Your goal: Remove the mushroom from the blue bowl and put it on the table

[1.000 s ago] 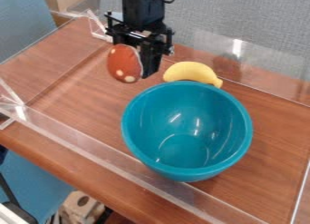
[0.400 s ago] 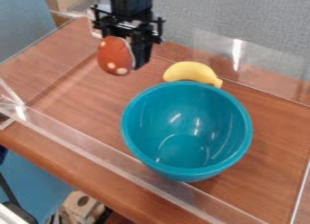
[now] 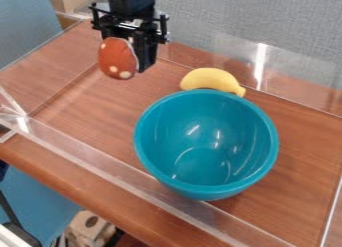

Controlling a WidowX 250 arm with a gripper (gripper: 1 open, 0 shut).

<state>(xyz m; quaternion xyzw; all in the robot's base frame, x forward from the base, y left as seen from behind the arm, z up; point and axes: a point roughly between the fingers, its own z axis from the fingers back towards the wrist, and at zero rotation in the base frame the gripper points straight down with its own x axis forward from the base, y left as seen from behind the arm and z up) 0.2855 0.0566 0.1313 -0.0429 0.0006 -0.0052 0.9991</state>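
The mushroom, a reddish-brown cap with small cream spots, hangs in the air over the table, clamped between the black fingers of my gripper. It is up and to the left of the blue bowl, well apart from its rim. The large teal bowl stands on the table at the middle right, and its glossy inside holds nothing.
A yellow banana-like toy lies just behind the bowl. Low clear acrylic walls border the table on all sides. Bare wood lies to the left of the bowl, below the gripper.
The gripper has carried the mushroom leftward and slightly up and back, away from the bowl. The bowl and the yellow toy have stayed put.
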